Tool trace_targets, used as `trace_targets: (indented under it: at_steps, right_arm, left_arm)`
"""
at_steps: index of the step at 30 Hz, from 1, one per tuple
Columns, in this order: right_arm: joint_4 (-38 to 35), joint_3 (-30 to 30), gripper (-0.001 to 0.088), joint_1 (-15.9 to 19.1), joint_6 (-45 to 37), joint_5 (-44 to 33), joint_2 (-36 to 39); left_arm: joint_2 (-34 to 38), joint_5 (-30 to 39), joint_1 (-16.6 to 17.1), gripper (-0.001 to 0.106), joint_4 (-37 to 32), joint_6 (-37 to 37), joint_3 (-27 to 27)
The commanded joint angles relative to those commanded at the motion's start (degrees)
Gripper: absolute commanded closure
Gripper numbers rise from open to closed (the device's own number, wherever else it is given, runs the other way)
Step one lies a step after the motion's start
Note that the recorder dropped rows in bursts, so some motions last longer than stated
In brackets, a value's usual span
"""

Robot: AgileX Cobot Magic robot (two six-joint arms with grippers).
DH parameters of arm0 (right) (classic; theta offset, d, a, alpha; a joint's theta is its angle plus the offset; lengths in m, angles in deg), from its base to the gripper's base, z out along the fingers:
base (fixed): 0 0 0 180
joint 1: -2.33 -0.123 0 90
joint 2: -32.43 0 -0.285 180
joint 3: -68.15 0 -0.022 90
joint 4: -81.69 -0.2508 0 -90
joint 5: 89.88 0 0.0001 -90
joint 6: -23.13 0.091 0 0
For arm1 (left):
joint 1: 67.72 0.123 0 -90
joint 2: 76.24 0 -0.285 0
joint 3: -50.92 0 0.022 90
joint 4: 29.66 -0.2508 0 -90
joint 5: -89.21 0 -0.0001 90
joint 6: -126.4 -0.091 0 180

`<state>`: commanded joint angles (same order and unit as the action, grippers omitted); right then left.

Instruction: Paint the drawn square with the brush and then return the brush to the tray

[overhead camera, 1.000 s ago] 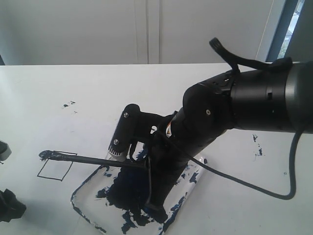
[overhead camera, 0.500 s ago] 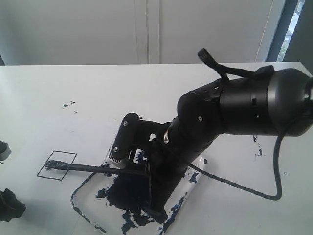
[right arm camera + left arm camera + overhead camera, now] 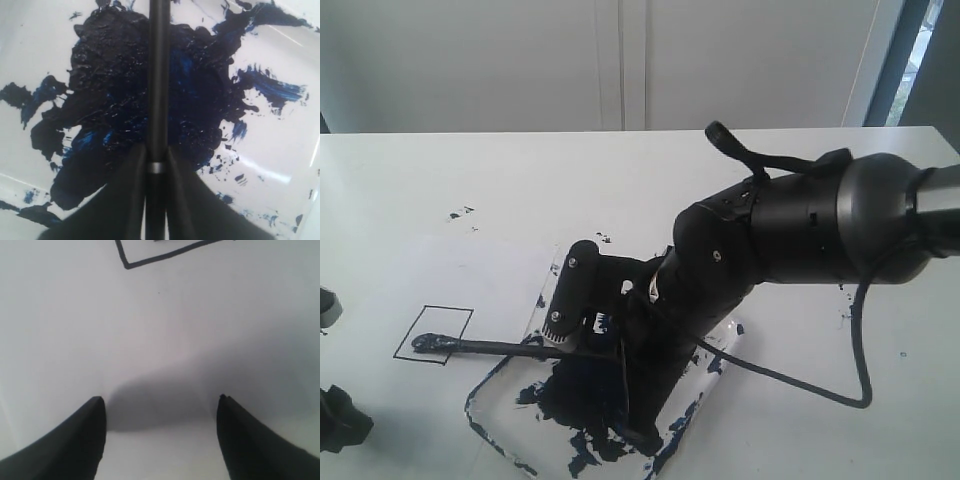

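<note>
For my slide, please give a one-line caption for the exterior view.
Over the paint-smeared tray, the right gripper holds the brush with its tip inside the drawn square.

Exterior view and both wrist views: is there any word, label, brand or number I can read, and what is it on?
No text is readable in any view.
Small pale sticker on the right arm: too small and blurred to read.
Tray, brush, drawn square: no writing visible.
</note>
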<state>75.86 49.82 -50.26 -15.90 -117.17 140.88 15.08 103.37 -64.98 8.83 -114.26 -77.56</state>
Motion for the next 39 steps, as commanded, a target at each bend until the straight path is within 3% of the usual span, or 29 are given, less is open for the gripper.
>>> trace_targets:
  at_steps: [11, 19, 27, 39]
  right_arm:
    - [1.85, 0.0, 0.0868, 0.0, 3.2, 1.68, 0.0]
    - [1.97, 0.0, 0.0868, 0.0, 3.2, 1.71, -0.15]
    - [1.97, 0.0, 0.0868, 0.0, 3.2, 1.05, -3.97]
    - [1.97, 0.0, 0.0868, 0.0, 3.2, 0.2, -7.51]
  left_arm:
    - [-1.6, 0.74, 0.0, 0.038, 0.25, 1.81, -0.65]
    - [-4.84, 1.44, 0.0, 0.038, 0.53, 16.16, -1.84]
    - [-2.89, -4.06, 0.0, 0.038, -0.43, 15.97, -0.8]
    - [2.93, -3.37, 0.0, 0.038, -0.44, 14.37, -0.8]
